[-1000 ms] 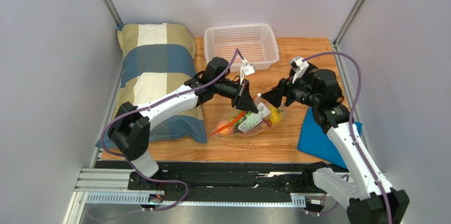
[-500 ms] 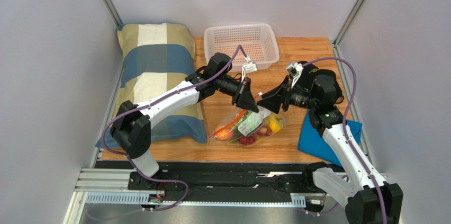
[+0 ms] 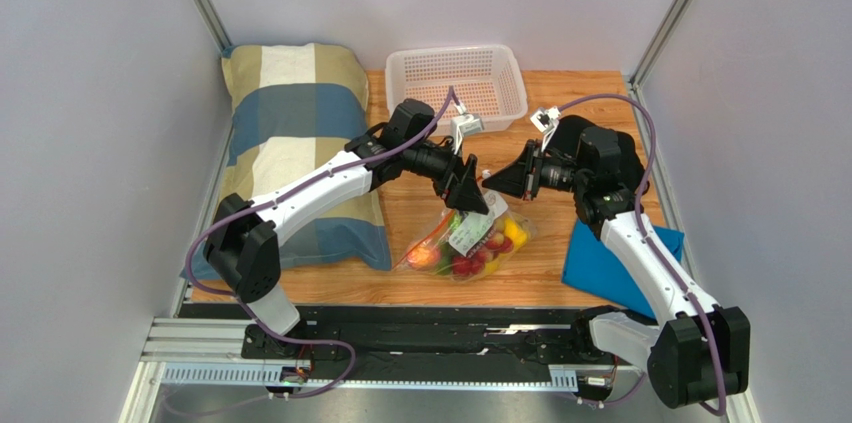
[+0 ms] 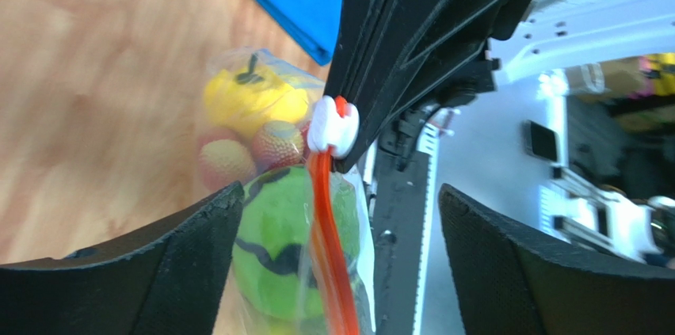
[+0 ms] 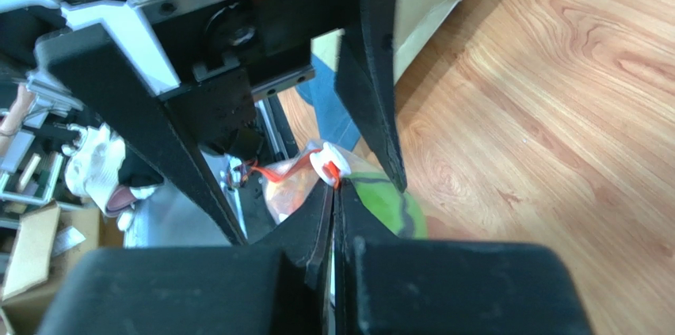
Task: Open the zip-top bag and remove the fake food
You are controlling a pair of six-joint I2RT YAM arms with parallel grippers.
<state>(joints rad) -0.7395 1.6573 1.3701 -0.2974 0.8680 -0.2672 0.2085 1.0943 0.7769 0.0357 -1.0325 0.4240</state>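
The zip-top bag (image 3: 462, 243) hangs by its mouth over the wooden table, fake food (image 3: 472, 259) bunched in its lower part. My right gripper (image 3: 487, 179) (image 5: 336, 191) is shut on the red-orange zip strip (image 4: 326, 248), just beside the white slider (image 4: 333, 126) (image 5: 326, 165). My left gripper (image 3: 472, 198) (image 4: 341, 192) stands open, its fingers (image 4: 143, 264) spread on either side of the strip without touching it. Through the plastic I see a green ball (image 4: 277, 248), a yellow piece (image 4: 253, 96) and red berries (image 4: 273, 142).
A white perforated basket (image 3: 512, 71) stands at the back of the table. A checked pillow (image 3: 295, 133) lies along the left side under the left arm. A blue cloth (image 3: 598, 265) lies at the right, below the right arm.
My left gripper has opened and let go of the zip strip. My right gripper has moved left and shut on the strip by the slider. The bag now hangs a little nearer.
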